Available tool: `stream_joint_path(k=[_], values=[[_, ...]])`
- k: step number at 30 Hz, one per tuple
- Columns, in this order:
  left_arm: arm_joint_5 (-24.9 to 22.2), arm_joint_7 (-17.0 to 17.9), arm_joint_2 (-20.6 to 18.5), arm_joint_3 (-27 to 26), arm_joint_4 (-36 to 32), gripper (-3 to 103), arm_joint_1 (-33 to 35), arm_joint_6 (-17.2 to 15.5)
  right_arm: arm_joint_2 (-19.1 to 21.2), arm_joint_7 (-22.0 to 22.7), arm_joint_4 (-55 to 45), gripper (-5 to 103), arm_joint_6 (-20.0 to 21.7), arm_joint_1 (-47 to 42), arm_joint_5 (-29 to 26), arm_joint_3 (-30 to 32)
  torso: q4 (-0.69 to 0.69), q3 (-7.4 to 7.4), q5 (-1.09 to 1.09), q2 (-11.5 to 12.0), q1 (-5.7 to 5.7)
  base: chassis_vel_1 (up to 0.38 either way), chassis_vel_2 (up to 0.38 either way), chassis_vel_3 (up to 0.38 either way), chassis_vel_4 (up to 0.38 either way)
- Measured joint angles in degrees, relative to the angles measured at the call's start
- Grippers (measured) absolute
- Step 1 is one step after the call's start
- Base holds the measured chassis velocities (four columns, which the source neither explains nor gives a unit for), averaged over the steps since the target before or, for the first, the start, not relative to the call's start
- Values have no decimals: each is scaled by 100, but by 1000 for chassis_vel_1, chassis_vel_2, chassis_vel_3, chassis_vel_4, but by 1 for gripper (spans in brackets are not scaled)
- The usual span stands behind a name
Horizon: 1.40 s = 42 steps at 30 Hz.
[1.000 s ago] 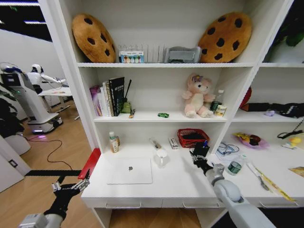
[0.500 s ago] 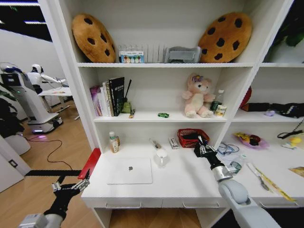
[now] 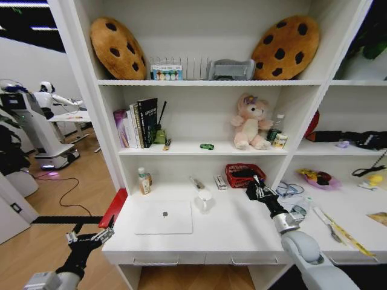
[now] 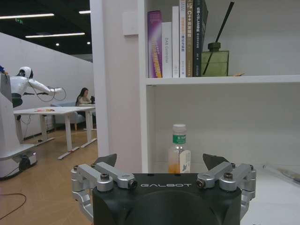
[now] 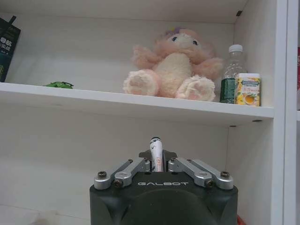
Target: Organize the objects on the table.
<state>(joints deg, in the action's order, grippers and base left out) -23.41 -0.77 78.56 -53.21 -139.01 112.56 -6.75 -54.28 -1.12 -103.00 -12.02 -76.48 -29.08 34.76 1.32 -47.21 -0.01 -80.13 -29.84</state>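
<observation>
You've got two cookie cushions point(image 3: 118, 48) up top, one plush bear point(image 3: 251, 121), one laptop point(image 3: 164, 217), two grippers point(image 3: 259, 191).

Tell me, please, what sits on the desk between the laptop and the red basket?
In the head view, a white cup and a small silver item lie between the laptop and the red basket.

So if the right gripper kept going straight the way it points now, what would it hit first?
Most likely the white back wall under the shelf holding the pink plush bear. The right gripper, shut on a white pen-like item, aims there; the depth is unclear.
</observation>
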Motion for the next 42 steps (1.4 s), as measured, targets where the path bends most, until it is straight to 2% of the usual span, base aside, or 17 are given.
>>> stream_joint_path(k=[5,10,11,14,16,25,27,28,30,39,42], values=[[0,0,0,1,0,100,0,0,0,-1,78,12,0,50,-33,-27,2,0,1,0,1,-181,-202,181,171],[0,-1,1,2,0,100,0,0,-2,54,393,12,-52,360,-44,-269,0,0,2,0,1,-233,-220,251,212],[0,-4,1,3,0,100,0,0,-3,56,521,12,-59,486,-44,-388,4,-1,4,1,-1,-105,-178,191,22],[0,-5,1,3,0,100,0,0,-15,67,643,12,-86,638,-63,-514,2,-2,4,1,-1,-56,-121,144,22],[0,-4,1,2,0,100,0,0,-55,69,911,12,-162,925,-56,-728,-3,0,0,-1,2,-16,-11,32,5],[0,-2,-1,0,0,100,0,0,-164,198,1771,12,-376,1773,70,-1334,2,0,-2,-1,1,45,38,-44,-32],[0,-2,0,0,0,100,0,0,-288,176,2265,12,-632,2198,167,-1580,2,-1,3,0,1,0,0,0,0],[0,-2,0,0,0,100,0,0,-288,176,2265,12,-632,2198,167,-1580,2,-1,3,0,1,0,0,0,0],[0,-1,0,1,0,100,0,0,-409,136,2664,12,-906,2573,227,-1765,0,-1,-1,0,0,0,0,0,0],[0,-2,0,1,0,100,0,0,-803,-81,3604,12,-1391,3354,278,-2018,0,-1,0,0,0,0,0,0,0],[0,-1,0,1,1,100,0,0,-845,-96,3707,12,-1434,3410,288,-2023,1,-1,-1,0,0,0,0,0,0]])
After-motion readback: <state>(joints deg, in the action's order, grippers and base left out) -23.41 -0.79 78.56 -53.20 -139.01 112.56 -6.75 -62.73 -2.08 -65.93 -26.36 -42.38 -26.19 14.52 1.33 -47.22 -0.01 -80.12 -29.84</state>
